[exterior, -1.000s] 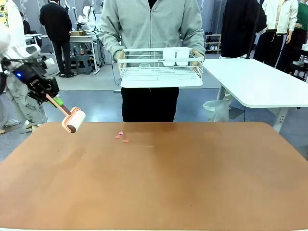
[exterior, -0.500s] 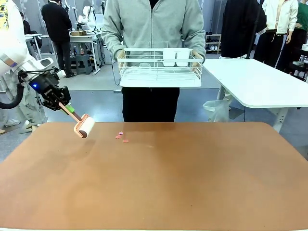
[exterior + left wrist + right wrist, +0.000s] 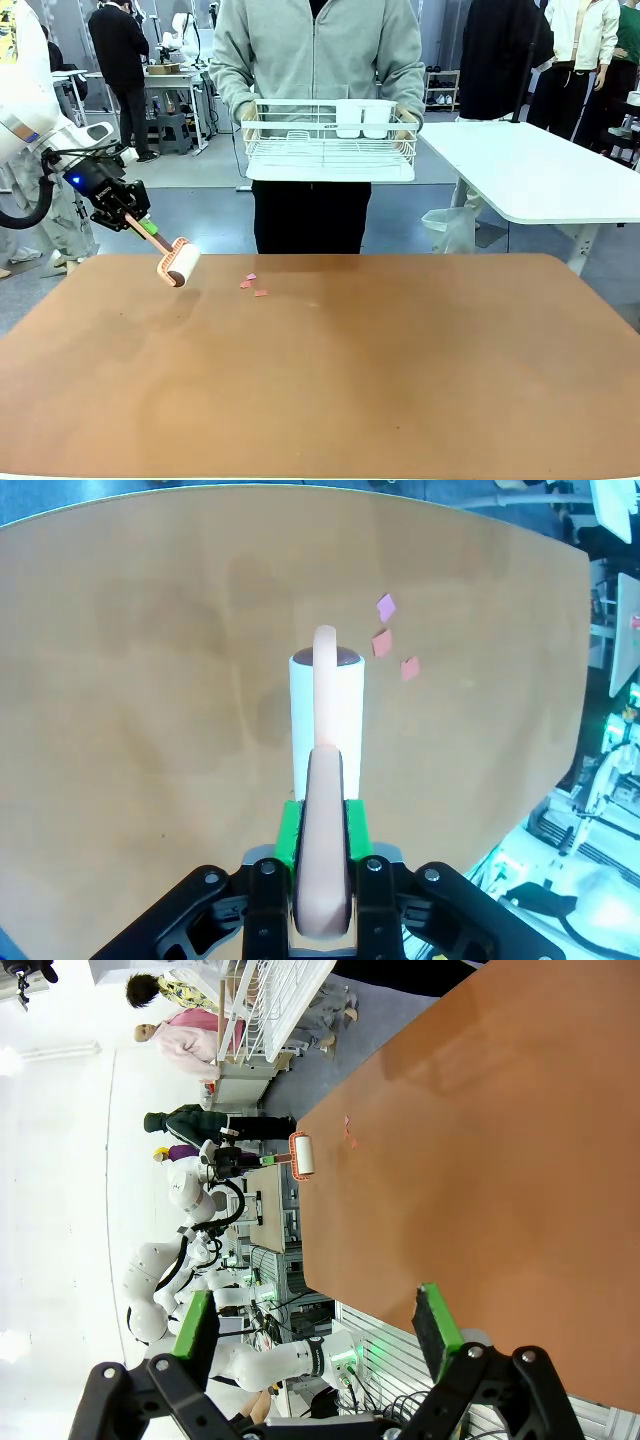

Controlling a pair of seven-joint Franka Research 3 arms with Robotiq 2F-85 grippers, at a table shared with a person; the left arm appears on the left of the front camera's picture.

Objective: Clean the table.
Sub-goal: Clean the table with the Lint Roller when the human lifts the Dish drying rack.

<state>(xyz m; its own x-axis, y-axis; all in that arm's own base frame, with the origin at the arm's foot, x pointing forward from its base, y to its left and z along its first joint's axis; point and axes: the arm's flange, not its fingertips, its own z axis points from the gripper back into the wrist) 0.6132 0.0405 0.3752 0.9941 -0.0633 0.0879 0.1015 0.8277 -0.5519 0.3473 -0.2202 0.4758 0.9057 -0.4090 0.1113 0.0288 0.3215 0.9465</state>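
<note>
The table has a reddish-brown top, with pink paper scraps lying near its far edge, left of centre. My left gripper is shut on the peach handle of a lint roller. The white roll hangs tilted just above the table's far left part, a short way left of the scraps. In the left wrist view the roller points away from my left gripper, with the scraps beyond it to the right. My right gripper is open and holds nothing, off the table's edge.
A person in a grey jacket stands at the far side holding a white wire dish rack with two white cups, above the table's far edge. A white-topped table stands at the back right.
My left arm has carried the roller to the right and down, closer to the scraps. The person still holds the rack, barely shifted.
</note>
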